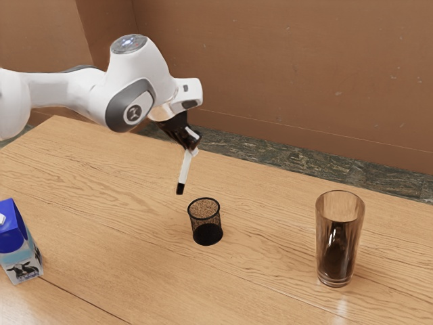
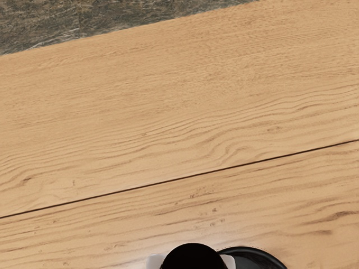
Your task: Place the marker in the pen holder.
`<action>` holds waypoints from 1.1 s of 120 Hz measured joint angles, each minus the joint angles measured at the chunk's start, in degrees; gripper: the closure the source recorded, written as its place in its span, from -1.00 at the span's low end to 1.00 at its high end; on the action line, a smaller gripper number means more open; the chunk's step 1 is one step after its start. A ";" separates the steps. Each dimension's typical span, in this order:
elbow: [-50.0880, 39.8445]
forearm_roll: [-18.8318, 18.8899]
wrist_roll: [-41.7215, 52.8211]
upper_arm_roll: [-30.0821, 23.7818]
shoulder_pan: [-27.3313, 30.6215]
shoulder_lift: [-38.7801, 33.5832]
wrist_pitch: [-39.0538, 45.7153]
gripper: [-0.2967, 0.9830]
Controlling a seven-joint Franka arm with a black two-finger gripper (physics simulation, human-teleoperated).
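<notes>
My gripper (image 1: 193, 147) is shut on the upper end of the white marker (image 1: 185, 169), which hangs at a slight tilt with its black end down. The black mesh pen holder (image 1: 206, 220) stands upright on the table; in the exterior view the marker's lower end is above and slightly left of its rim, apart from it. In the wrist view, the marker's round black end (image 2: 193, 258) lies between the light fingertips (image 2: 229, 261), and beside it curves a black edge, probably the pen holder (image 2: 252, 258).
A tall clear glass (image 1: 339, 237) stands on the wooden table (image 1: 101, 203) toward the exterior view's right. A blue and white milk carton (image 1: 19, 242) is at the exterior view's left edge. Behind the table are a dark stone strip and a brown wall.
</notes>
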 joint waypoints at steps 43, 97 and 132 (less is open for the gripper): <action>7.57 -0.03 -1.69 -0.14 -1.64 8.60 -0.05 0.67; 7.73 -0.99 -2.32 -0.10 -2.35 16.79 0.37 0.33; 20.47 -2.25 2.12 2.19 -1.42 3.45 -23.97 -0.31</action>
